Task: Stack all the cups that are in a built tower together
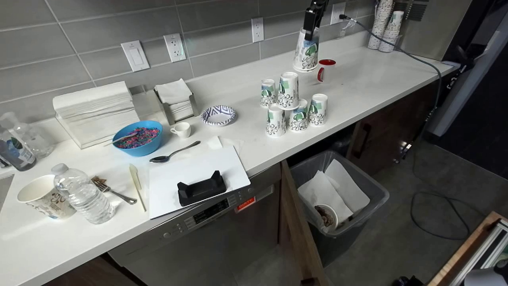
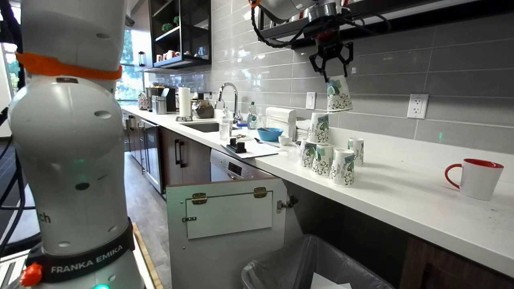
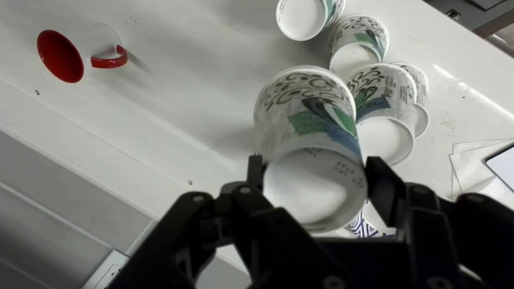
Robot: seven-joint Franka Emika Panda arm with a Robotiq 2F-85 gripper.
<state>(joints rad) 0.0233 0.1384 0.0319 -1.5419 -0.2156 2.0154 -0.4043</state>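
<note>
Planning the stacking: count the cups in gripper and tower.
6: gripped cup, top cup resting on others, three front cups, rear cup nearer the wall; nested ones may be hidden.

White counter (image 2: 401, 188) | on it: five upturned cups (image 2: 342, 167) | mug (image 2: 480, 180) | blue bowl (image 1: 143, 151) | water bottle (image 1: 85, 196)

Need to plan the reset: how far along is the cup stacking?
Done: only part of the stacking, it seems: the back cup stands apart from the three-cup row; no nesting shows.
In hand: the gripper grips a raised cup, upside down; whether another sits inside, I can't tell.
Left: the upper cup rests on that row; nesting everything together probably remains.
</note>
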